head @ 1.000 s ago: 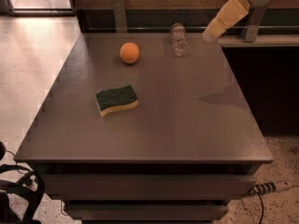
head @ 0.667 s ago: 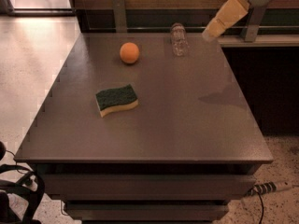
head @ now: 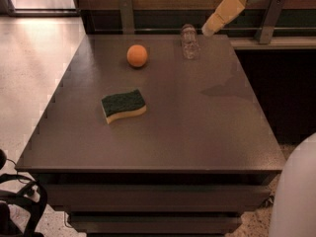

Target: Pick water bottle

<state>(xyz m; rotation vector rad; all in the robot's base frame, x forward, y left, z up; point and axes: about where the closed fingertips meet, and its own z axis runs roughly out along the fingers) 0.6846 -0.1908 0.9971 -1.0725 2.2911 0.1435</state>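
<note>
The water bottle [head: 189, 42] is small, clear and ribbed, and stands upright near the far edge of the dark table [head: 197, 132]. My gripper [head: 208, 30] comes down from the top right on a white arm. Its tip is just right of the bottle's top, well above the table and apart from the bottle. It holds nothing that I can see.
An orange ball [head: 137, 56] lies left of the bottle. A green and yellow sponge [head: 123, 105] lies mid-left on the table. A rail with metal posts [head: 126, 14] runs behind the far edge. A white robot part [head: 297, 191] shows at bottom right.
My gripper has moved left toward the bottle; its tip is now close to the bottle's right side. The bottle, ball and sponge have not moved. A white part has appeared at bottom right.
</note>
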